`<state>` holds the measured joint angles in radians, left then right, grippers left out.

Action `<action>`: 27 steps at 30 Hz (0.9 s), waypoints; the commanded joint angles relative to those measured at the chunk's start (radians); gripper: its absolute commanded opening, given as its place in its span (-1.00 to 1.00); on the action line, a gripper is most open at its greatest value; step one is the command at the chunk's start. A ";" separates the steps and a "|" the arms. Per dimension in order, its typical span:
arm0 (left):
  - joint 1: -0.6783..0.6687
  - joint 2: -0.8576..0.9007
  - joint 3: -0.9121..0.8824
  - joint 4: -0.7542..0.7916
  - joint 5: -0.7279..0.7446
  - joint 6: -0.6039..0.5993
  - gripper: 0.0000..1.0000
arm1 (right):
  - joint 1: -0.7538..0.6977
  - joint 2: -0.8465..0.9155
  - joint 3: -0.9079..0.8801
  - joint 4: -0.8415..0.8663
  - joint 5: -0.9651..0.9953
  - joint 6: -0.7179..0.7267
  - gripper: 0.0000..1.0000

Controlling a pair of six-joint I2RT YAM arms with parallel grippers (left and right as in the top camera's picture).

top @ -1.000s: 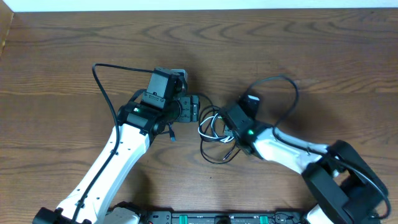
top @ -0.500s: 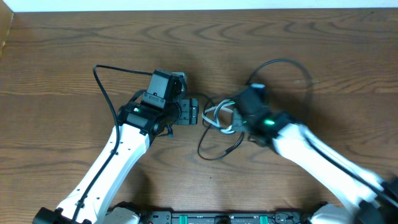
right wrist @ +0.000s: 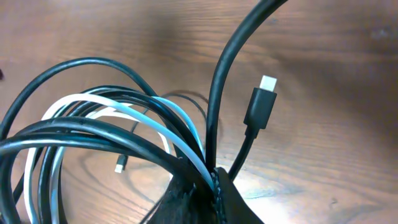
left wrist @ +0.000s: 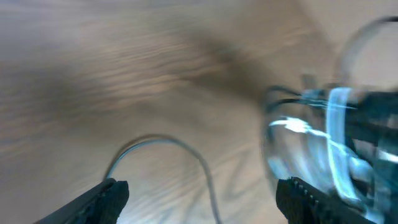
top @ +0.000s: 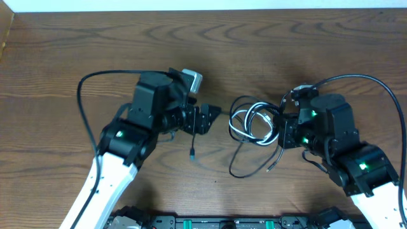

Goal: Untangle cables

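So, overhead: right gripper [top: 282, 130] is clamped tight on the cables [top: 251, 122], a white-and-black looped bundle mid-table [top: 63, 63], with one black tail trailing toward the front edge. Left gripper [top: 213, 119] has its jaws spread wide, holding nothing. A loose black cord [top: 192, 141] sits just below it, its other end running into the bundle.

Left wrist: blurred. Fingers [left wrist: 112, 193] far apart, thin cord arcing between them.

Right wrist: fingers [right wrist: 193, 199] pinched on the loops, black plug [right wrist: 260, 106] free.

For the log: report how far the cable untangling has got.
Done: no cord lies apart yet. In hand: right tool shut on the white-and-black cable bundle. To do: that bundle is all loops; left tool open.
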<state>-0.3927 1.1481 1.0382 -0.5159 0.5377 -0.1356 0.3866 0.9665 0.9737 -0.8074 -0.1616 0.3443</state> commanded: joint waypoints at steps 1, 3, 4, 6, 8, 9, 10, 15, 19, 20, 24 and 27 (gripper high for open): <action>0.005 -0.056 0.000 0.002 0.222 0.053 0.84 | -0.006 -0.037 0.011 -0.005 -0.091 -0.256 -0.98; 0.005 -0.079 0.000 0.002 0.289 0.053 0.97 | -0.006 -0.047 0.011 -0.002 -0.097 -0.344 -0.98; 0.005 -0.085 0.000 0.002 0.316 0.053 1.00 | -0.006 -0.049 0.011 0.005 -0.098 -0.373 -0.99; 0.005 -0.088 0.000 0.000 0.349 0.053 1.00 | -0.006 -0.050 0.011 0.027 -0.128 -0.425 -0.98; 0.006 -0.080 0.000 -0.014 0.348 0.053 1.00 | -0.006 -0.050 0.011 0.093 -0.196 -0.476 -0.98; 0.005 -0.074 0.000 -0.013 0.349 0.053 1.00 | -0.008 -0.050 0.011 0.122 -0.211 -0.481 -0.98; 0.005 -0.069 0.000 -0.014 0.349 0.052 1.00 | -0.008 -0.050 0.011 0.152 -0.212 -0.481 -0.98; 0.005 -0.040 0.000 -0.014 0.348 0.045 1.00 | -0.008 -0.050 0.011 0.232 -0.247 -0.481 -0.98; 0.005 -0.008 0.000 -0.013 0.290 0.044 1.00 | -0.008 -0.054 0.011 0.238 -0.304 -0.481 -0.98; 0.005 0.001 0.000 -0.013 0.257 0.033 1.00 | -0.008 -0.055 0.011 0.235 -0.314 -0.481 -0.98; 0.005 0.037 0.000 -0.013 0.107 -0.023 0.86 | -0.008 -0.068 0.011 0.220 -0.347 -0.480 -0.98; 0.005 0.057 0.000 0.003 0.101 -0.023 0.28 | -0.008 -0.080 0.011 0.221 -0.346 -0.480 -0.98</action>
<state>-0.3927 1.1843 1.0382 -0.5228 0.7246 -0.1432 0.3817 0.9203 0.9726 -0.5915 -0.4534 -0.1223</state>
